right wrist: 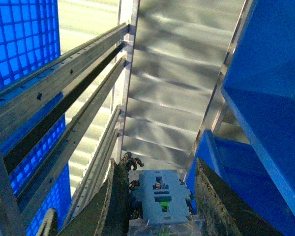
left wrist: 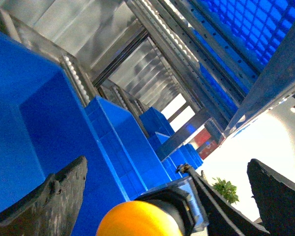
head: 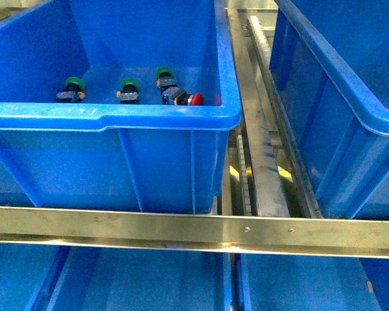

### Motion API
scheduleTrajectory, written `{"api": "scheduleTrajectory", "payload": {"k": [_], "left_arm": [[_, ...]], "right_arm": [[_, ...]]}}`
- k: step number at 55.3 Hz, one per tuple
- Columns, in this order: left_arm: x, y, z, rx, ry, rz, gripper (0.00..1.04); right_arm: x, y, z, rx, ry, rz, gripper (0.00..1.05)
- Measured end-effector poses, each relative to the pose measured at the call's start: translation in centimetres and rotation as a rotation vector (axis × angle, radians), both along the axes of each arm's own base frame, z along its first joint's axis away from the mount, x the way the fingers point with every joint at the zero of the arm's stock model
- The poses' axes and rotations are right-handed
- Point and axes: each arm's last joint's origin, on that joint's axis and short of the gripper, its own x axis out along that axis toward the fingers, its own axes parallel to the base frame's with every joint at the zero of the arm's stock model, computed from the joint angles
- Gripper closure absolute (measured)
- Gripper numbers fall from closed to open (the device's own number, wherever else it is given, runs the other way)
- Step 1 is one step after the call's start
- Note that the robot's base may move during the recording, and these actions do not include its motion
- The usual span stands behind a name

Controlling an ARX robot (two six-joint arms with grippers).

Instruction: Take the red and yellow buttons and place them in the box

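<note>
1. Inside the left blue bin (head: 117,120), three green-capped switches (head: 129,91) and one red button (head: 192,99), lying at the right, are seen; no arms are visible.
2. Between the left gripper's (left wrist: 162,196) open fingers (left wrist: 54,199), a yellow button (left wrist: 140,220) is seen.
3. Between the right gripper's (right wrist: 157,196) jaws, a blue-grey switch body (right wrist: 160,196) is gripped; its cap colour cannot be told.

Three green-capped switches (head: 75,83), one red button (head: 196,99), one yellow button (left wrist: 140,220).

Front view looks down into an open blue plastic bin (head: 117,116); both wrist views angle closely along grey metal shelf rails (right wrist: 59,83).
</note>
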Motion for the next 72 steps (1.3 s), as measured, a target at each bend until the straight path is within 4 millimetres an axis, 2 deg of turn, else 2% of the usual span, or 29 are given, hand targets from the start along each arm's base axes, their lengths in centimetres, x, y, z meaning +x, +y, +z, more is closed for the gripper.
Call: {"api": "scheduleTrajectory", "payload": {"k": [16,23,26,30,41,55,57,60,64,68,72], "left_arm": [[-1.2,1.4,2.1,-0.083,-0.080,0.046,0.08],[-2.1,3.1,2.9,-0.085,-0.108,0.097,0.08],[-2.6,4.2,3.3,-0.078,-0.122,0.127,0.08],[-3.9,7.0,3.9,-0.035,-0.139,0.204,0.08],[-7.2,12.5,4.3,0.008,-0.154,0.361,0.08],[-11.9,16.8,2.7,0.063,-0.137,0.468,0.08],[-12.7,17.2,2.5,0.086,-0.125,0.532,0.09],[-14.5,18.9,1.7,0.366,-0.010,0.825,0.24],[-16.5,21.6,-1.2,0.651,0.024,1.006,0.36],[-18.5,23.9,-4.4,0.811,0.026,1.044,0.49],[-19.9,25.5,-6.7,0.870,0.016,1.035,0.59]], "right_arm": [[1.1,-0.7,-1.2,-0.050,0.063,-0.031,0.75],[1.4,-1.2,-1.6,-0.078,0.089,-0.048,0.75],[1.4,-1.3,-1.7,-0.085,0.097,-0.052,0.75],[1.5,-1.3,-1.7,-0.107,0.103,-0.054,0.75],[1.6,-1.0,-1.5,-0.146,0.113,-0.047,0.75],[1.7,-0.7,-1.5,-0.196,0.136,-0.041,0.75],[1.7,-0.7,-1.5,-0.202,0.142,-0.048,0.75],[1.7,-0.5,-1.4,-0.216,0.147,-0.050,0.75],[1.7,-0.2,-1.3,-0.231,0.150,-0.046,0.75],[1.6,-0.2,-1.2,-0.239,0.150,-0.054,0.75],[1.4,-0.2,-1.0,-0.249,0.151,-0.067,0.75]]}}
